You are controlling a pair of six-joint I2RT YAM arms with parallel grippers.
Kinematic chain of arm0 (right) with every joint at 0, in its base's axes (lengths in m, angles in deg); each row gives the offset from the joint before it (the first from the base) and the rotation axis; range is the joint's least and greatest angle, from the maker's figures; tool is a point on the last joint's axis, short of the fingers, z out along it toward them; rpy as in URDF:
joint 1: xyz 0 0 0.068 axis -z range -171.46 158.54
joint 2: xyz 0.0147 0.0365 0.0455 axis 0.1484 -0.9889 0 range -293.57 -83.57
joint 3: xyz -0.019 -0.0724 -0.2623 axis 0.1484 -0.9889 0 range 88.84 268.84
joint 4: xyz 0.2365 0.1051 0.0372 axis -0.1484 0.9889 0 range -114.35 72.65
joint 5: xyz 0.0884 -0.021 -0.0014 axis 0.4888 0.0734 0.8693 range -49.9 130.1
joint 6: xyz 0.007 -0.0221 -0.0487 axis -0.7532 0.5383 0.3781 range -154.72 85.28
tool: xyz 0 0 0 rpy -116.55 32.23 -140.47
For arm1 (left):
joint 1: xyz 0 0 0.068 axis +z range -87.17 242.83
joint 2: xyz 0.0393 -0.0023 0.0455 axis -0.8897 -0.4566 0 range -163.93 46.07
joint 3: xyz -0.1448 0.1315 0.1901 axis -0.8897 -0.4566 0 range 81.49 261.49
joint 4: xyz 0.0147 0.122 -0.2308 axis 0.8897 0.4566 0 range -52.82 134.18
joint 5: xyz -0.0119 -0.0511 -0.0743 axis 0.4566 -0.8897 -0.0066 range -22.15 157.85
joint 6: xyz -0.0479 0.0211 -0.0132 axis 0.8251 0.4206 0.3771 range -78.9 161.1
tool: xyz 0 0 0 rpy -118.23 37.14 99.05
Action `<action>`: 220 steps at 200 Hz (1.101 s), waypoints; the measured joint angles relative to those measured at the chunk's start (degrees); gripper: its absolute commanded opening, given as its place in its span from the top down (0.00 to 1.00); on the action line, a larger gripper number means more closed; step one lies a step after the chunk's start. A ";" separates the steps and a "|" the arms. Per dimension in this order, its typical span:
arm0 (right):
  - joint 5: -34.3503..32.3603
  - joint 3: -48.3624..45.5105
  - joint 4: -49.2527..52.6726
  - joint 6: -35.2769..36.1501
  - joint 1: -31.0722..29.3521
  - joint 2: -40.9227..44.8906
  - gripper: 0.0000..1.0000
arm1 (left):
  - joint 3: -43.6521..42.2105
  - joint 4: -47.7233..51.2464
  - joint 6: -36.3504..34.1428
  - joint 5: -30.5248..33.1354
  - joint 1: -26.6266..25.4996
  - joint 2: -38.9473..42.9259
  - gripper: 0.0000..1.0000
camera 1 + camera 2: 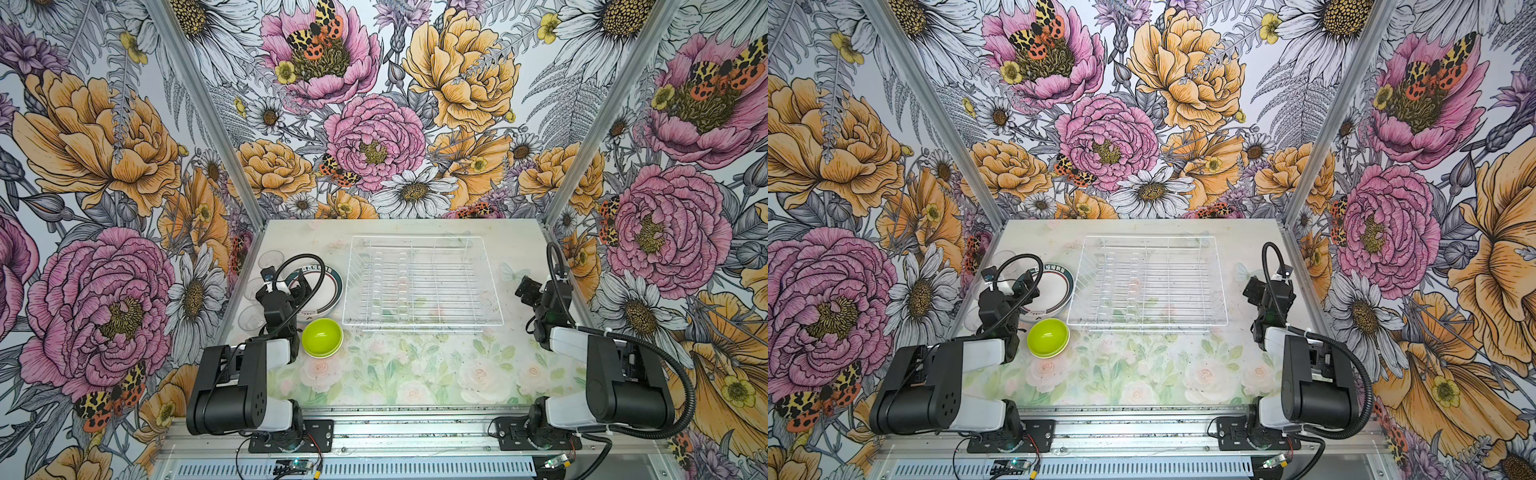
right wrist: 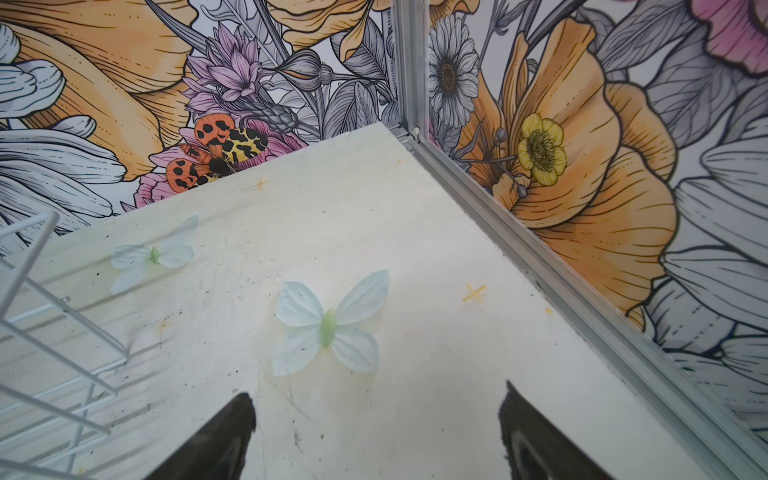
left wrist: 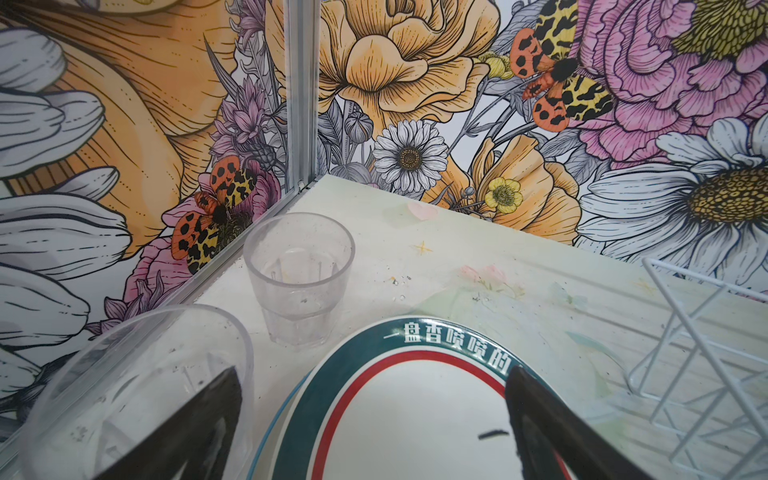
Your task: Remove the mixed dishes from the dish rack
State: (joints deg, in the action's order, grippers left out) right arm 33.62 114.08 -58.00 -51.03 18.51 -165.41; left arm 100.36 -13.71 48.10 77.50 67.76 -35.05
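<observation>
Left end effector (image 3: 374,373) splayed, glossy plate (image 3: 415,419), possibly stacked

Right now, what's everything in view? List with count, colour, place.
rack: 1, white wire, back middle of the table, nothing in it
plate: 1 on top, white with a teal-and-red rim, flat just left of the rack; a pale blue rim shows under it in the left wrist view, so probably a stack
bowl: 1, lime green, in front of the plate, open side up
tumblers: 3, clear, in a row along the table's left edge
table: 1, pale floral print
left gripper: 1, black, open, over the plate, holding nothing
right gripper: 1, black, open, over bare table right of the rack, holding nothing
</observation>
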 measured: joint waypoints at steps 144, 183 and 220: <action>1.79 -2.08 -11.89 11.47 -8.85 -5.29 0.00 | 1.51 -4.04 -6.16 -5.79 -3.80 -7.85 0.01; 1.79 -2.16 -12.52 11.50 -8.85 -5.29 0.01 | 1.51 -3.69 -6.14 -5.75 -3.80 -7.85 0.01; 1.79 -2.16 -12.52 11.50 -8.85 -5.29 0.01 | 1.51 -3.02 -6.14 -5.57 -3.80 -7.85 0.01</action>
State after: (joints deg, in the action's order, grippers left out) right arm 35.41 111.91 -70.52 -39.53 9.66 -170.70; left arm 101.87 -16.73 41.96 71.92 63.96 -42.89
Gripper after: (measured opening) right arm 0.995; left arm 0.986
